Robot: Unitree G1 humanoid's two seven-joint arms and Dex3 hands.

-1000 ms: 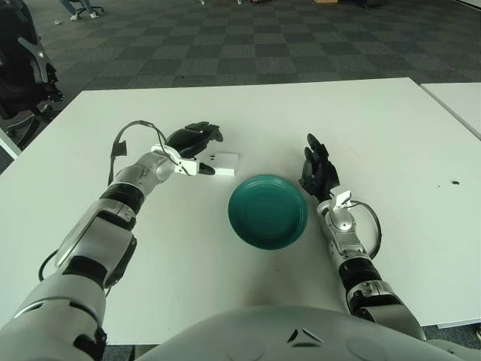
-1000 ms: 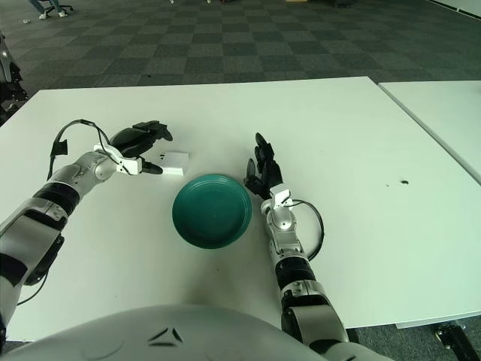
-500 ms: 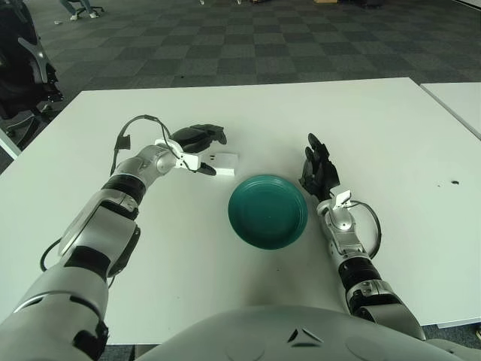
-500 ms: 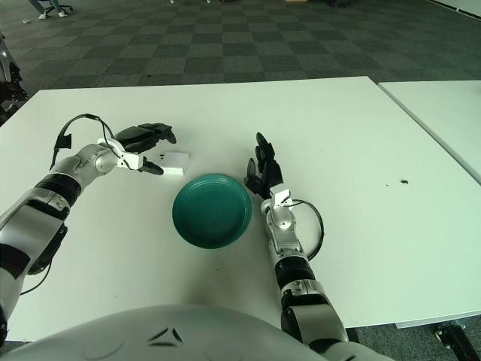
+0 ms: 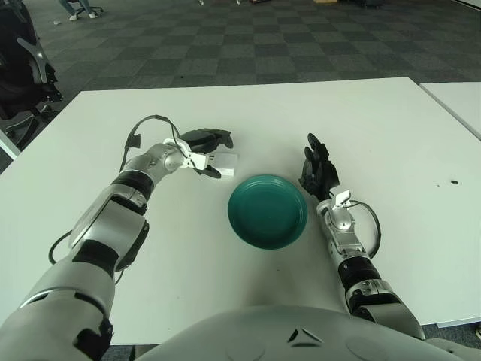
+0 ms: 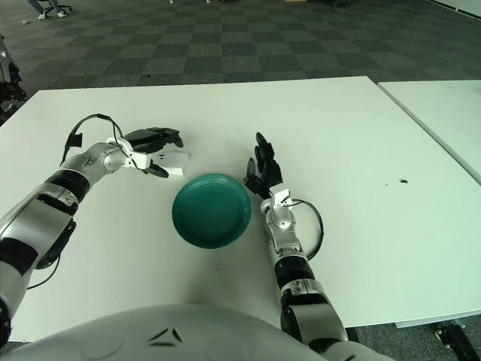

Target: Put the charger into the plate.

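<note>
A small white charger lies flat on the white table, just up and left of the round teal plate. My left hand is at the charger's left end. Its dark fingers stretch over the charger's far side and its thumb points along the near side. The hand is spread and I see no grip on the charger. My right hand shows just right of the plate, fingers straight and holding nothing. The plate holds nothing.
The white table stretches wide on all sides. A second white table stands at the far right across a narrow gap. A black chair stands off the table's far left corner.
My left hand has slid right, from beside the charger to bracketing its left end. The charger, plate and right hand have stayed put.
</note>
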